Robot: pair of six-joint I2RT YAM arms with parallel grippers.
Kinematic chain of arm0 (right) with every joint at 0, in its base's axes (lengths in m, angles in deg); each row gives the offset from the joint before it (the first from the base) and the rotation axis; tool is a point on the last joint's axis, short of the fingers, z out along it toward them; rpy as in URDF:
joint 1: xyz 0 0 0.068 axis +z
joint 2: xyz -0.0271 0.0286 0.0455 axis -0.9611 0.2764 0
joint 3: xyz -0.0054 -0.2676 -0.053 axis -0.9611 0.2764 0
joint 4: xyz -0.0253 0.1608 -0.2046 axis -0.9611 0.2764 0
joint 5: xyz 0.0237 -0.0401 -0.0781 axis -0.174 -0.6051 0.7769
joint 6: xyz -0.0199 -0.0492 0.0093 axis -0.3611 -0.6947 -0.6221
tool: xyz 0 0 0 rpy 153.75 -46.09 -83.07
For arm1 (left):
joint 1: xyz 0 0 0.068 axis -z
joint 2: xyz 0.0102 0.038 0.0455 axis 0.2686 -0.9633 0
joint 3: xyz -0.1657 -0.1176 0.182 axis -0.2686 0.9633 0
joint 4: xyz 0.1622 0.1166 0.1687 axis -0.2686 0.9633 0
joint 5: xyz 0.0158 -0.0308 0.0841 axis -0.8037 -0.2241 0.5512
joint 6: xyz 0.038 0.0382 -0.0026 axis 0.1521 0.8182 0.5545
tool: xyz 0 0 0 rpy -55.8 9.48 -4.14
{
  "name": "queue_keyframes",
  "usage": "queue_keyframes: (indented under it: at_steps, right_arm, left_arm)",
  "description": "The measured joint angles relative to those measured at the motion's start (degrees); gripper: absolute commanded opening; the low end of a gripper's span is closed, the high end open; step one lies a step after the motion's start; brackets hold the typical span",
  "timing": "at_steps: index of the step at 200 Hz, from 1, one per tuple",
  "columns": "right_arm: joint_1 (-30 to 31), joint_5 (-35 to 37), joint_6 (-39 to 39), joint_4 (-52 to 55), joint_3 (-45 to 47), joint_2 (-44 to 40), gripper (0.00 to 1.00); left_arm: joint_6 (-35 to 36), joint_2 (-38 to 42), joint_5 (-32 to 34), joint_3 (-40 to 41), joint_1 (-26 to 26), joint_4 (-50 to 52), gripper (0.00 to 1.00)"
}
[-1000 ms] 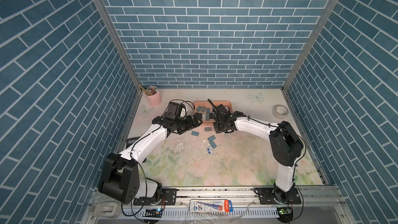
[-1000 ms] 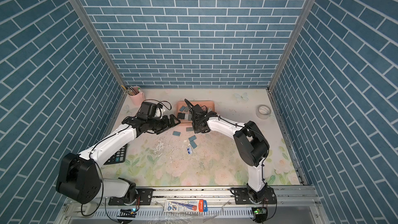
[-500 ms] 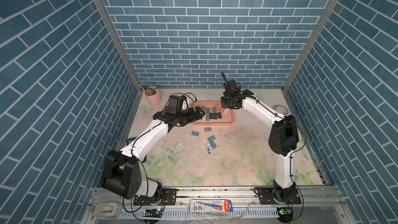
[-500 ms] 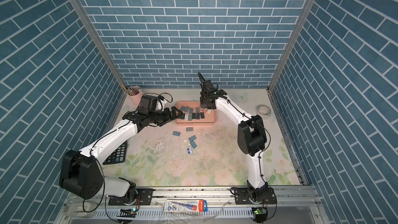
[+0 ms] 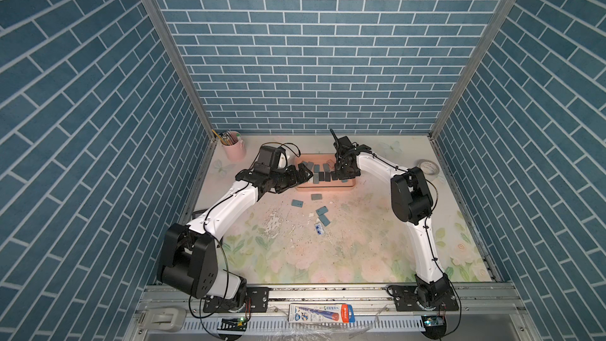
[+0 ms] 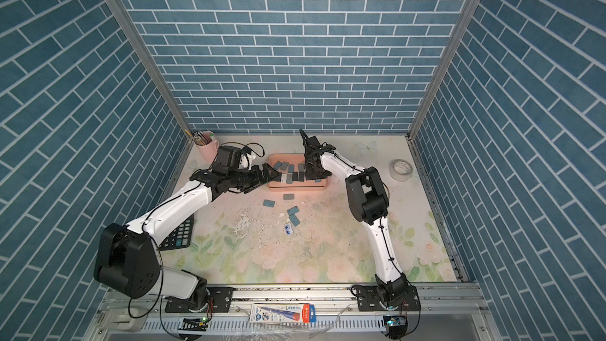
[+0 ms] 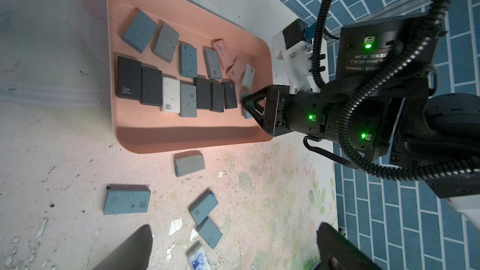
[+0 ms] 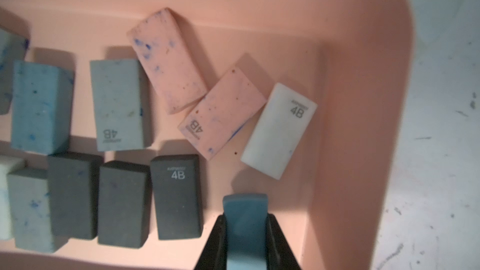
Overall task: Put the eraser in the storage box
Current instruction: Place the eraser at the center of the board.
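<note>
top views: right hand (image 5: 340, 176) down in the storage box (image 5: 324, 187), left hand (image 5: 305, 172) spread wide at its other end
left wrist: right hand's pinching a blue eraser (image 7: 246, 114) over the box floor
right wrist: black eraser (image 8: 178, 196) right beside the hand, box wall opposite

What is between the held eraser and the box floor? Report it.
Nothing visible. The right gripper holds the blue eraser over a bare patch of the box. The black eraser and white eraser lie next to that patch, not on it.
</note>
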Motion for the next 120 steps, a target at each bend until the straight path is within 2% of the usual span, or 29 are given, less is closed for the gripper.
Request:
queue_keyframes:
  at_steps: [55,120]
  right_arm:
    - [0.0,-1.6,0.0,-0.3,-2.4,2.1,0.24]
    - [0.0,-2.2,0.0,-0.7,-2.7,2.4,0.39]
  left_arm:
    - [0.0,-1.5,0.0,0.0,0.0,0.0,1.0]
    - [0.7,-1.8,0.4,0.0,0.0,1.0,1.0]
